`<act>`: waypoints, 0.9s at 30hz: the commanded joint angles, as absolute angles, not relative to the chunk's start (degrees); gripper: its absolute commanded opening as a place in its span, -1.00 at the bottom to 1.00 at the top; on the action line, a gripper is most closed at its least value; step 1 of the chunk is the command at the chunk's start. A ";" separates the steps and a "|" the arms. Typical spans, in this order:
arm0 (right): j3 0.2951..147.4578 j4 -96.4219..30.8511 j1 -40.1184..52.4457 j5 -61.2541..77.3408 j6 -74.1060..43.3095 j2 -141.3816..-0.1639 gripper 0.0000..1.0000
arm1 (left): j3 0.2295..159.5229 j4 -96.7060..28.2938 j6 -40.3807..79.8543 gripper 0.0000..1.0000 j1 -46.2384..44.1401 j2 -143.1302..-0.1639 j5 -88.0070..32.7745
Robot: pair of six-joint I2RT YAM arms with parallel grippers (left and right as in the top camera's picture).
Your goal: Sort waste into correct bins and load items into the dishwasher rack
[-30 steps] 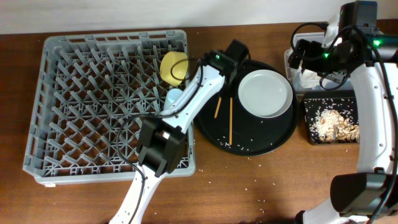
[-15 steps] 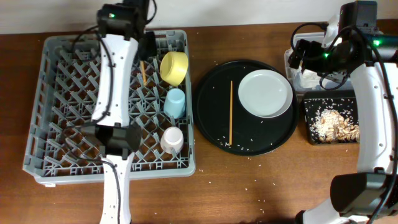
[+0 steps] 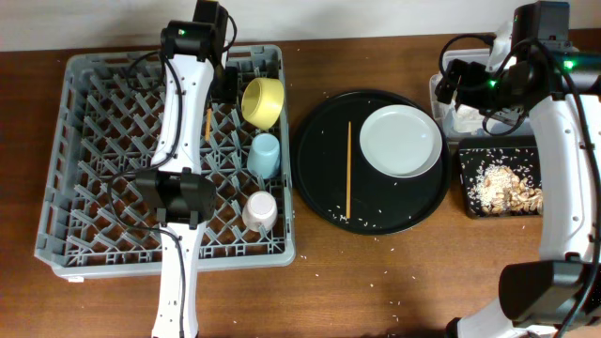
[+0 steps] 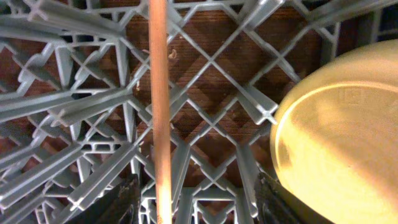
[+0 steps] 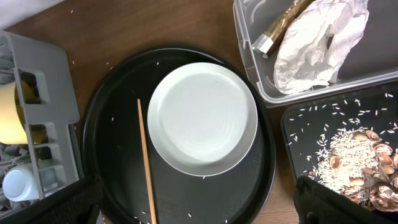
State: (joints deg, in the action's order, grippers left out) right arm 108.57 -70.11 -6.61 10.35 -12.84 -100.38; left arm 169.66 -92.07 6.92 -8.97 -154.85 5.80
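**A:** A second ago we had two chopsticks on the round black tray, now it's down to one. The other chopstick is lying in the dishwasher rack, right at 9 o'clock of the yellow bowl.

**B:** Yep, and in the left wrist view the left tool has its fingers spread well apart. The stick runs between them and touches neither, as far as we can see. We'd call that dropped off, not held.

**A:** Right tool?

**B:** Wide apart too, empty, hanging over the 3 o'clock end of the bench. Hasn't budged.

**A:** So what's left for us is the second chopstick and the plate at its 3 o'clock. The light-blue cup and white cup are already racked, and the napkin is in the clear tub.

**B:** Our guess is the left arm swings back for that stick. It's a thin thing lying flat on a tray, so a fiddly pinch.
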 commanded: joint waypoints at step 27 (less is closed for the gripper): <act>108.64 -70.11 -6.42 9.61 -12.25 -100.71 0.97 | 165.03 -77.49 6.76 -0.40 -8.67 -158.47 11.81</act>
